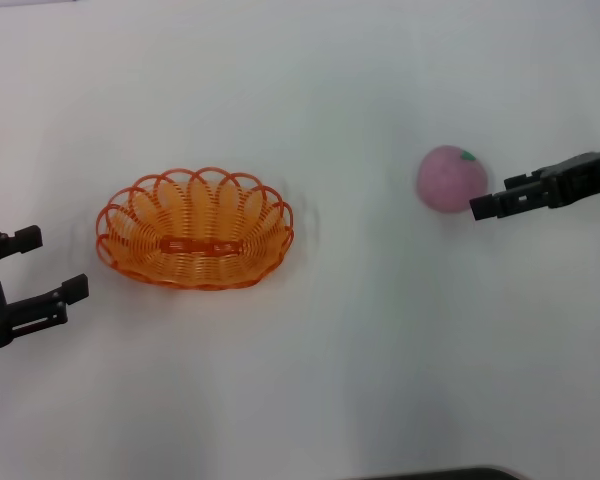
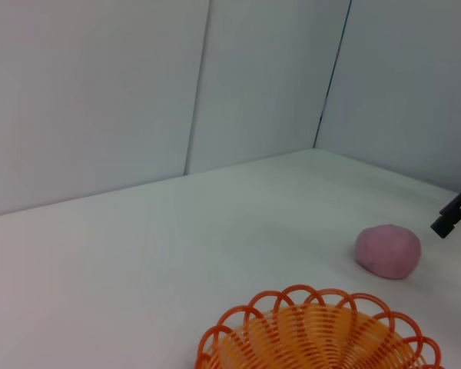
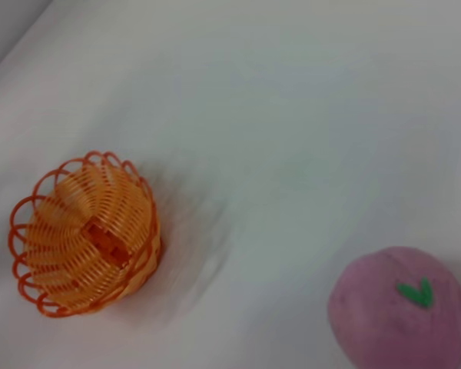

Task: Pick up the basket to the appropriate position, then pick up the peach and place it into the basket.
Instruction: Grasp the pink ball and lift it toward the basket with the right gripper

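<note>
The basket (image 1: 194,229) sits left of centre, empty; the peach (image 1: 450,179) lies upper right, likely light, soft and apt to roll, best pinched across its middle. The right gripper (image 1: 477,208) hovers beside it, fingers' state untellable; the left gripper (image 1: 42,267) waits lower left, fingers apart.

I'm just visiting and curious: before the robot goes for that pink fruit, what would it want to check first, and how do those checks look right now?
1. Basket sitting flat and upright on the table: ok.
2. Basket empty, room for the fruit: ok.
3. Peach resting free on the table, nothing on or against it: ok.
4. Right gripper close to the peach: ok, it is just beside it, not touching.
5. Right gripper fingers spread wide enough to take the peach: cannot tell.
6. Left gripper out of the way: ok, it is open and apart from the basket's left end, holding nothing.
</note>
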Controlling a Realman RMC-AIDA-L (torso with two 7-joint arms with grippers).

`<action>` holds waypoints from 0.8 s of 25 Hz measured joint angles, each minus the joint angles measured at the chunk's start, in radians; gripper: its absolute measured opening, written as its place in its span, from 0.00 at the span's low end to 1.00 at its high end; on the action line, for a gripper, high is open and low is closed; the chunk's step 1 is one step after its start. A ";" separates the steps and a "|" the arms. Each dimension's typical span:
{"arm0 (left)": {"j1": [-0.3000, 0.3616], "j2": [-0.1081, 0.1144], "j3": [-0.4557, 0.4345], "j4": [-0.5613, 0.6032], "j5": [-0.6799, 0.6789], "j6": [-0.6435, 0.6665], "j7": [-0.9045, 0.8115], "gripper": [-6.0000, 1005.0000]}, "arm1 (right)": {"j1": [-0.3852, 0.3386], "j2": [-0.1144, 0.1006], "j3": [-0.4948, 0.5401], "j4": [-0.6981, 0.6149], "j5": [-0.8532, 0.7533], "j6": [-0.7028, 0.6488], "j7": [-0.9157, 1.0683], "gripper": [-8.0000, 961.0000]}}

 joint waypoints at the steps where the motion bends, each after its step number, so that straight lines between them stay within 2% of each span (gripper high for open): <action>1: 0.000 -0.001 0.000 -0.001 0.000 -0.001 0.000 0.88 | 0.005 0.001 -0.001 -0.009 -0.007 -0.002 0.010 0.98; 8: 0.003 0.001 -0.001 -0.010 0.002 0.004 -0.003 0.88 | 0.049 0.001 -0.023 -0.058 -0.077 0.001 0.093 0.98; 14: 0.006 -0.001 0.004 -0.014 0.004 0.000 -0.004 0.88 | 0.103 0.011 -0.032 -0.060 -0.156 0.037 0.127 0.98; 20: 0.005 -0.001 0.005 -0.014 0.024 -0.004 -0.018 0.88 | 0.118 0.020 -0.146 -0.055 -0.171 0.128 0.194 0.98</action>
